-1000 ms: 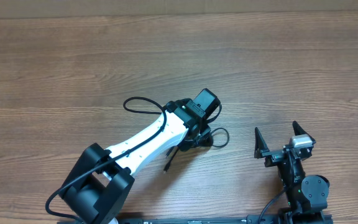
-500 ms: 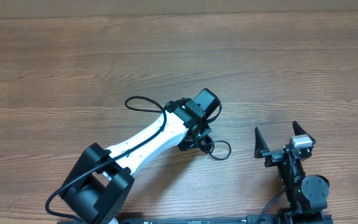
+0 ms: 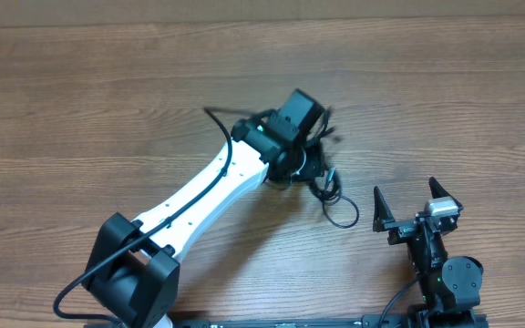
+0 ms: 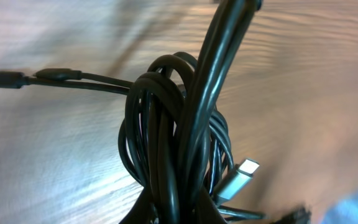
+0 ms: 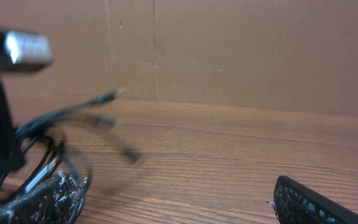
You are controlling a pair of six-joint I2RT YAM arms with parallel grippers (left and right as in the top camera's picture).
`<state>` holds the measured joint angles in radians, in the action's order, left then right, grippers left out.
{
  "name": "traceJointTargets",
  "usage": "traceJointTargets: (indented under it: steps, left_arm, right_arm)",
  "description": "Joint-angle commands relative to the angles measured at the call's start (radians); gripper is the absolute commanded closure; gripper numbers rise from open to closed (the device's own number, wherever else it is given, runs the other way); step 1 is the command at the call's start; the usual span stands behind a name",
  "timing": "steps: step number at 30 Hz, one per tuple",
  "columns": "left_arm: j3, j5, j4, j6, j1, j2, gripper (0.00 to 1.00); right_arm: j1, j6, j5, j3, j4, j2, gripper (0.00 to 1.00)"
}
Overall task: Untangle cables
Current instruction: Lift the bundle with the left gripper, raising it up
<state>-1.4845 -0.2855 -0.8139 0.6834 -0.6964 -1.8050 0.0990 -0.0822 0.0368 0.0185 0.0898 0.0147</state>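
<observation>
Well, the wooden table [image 3: 108,91] is filling the whole frame, and the white left arm [image 3: 208,187] is lying diagonally from the lower left up to the centre. The left gripper [image 3: 306,157] is pinching the cables [image 3: 331,196], a knotted black bundle just right of centre, with one loop trailing toward the right gripper [image 3: 406,189]. That one is sitting at the lower right, fingers spread wide. A silver plug [image 4: 240,175] is poking out of the knot.

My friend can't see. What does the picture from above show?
The left gripper grips a tangle of black cables at the middle of a wooden table. Loose loops trail toward the open right gripper near the front edge.
</observation>
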Motion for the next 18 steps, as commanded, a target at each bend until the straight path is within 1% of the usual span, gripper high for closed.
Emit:
traceJointTargets:
  steps: [1, 4, 5, 6, 8, 13, 18]
  left_arm:
    - [-0.074, -0.206, 0.003, -0.415, 0.003, 0.034, 0.96]
    - [-0.095, -0.303, 0.003, -0.573, 0.003, 0.034, 0.95]
    - [-0.097, -0.328, 0.004, -0.648, 0.003, 0.034, 0.96]
    - [-0.097, -0.337, 0.004, -0.687, 0.003, 0.034, 0.96]
    - [-0.097, -0.341, 0.004, -0.741, 0.003, 0.034, 0.96]
    - [-0.097, -0.344, 0.004, -0.808, 0.003, 0.034, 0.96]
    - [-0.100, -0.344, 0.004, -0.909, 0.003, 0.034, 0.96]
  right_arm:
    - [-0.004, 0.003, -0.010, -0.010, -0.006, -0.012, 0.00]
    - [-0.004, 0.003, -0.010, -0.010, -0.006, -0.012, 0.00]
    - [-0.004, 0.003, -0.010, -0.010, -0.006, -0.012, 0.00]
    - [-0.004, 0.003, -0.010, -0.010, -0.006, -0.012, 0.00]
    - [-0.004, 0.003, -0.010, -0.010, -0.006, -0.012, 0.00]
    - [-0.004, 0.003, -0.010, -0.010, -0.006, -0.012, 0.00]
    - [-0.004, 0.003, -0.010, -0.010, -0.006, -0.012, 0.00]
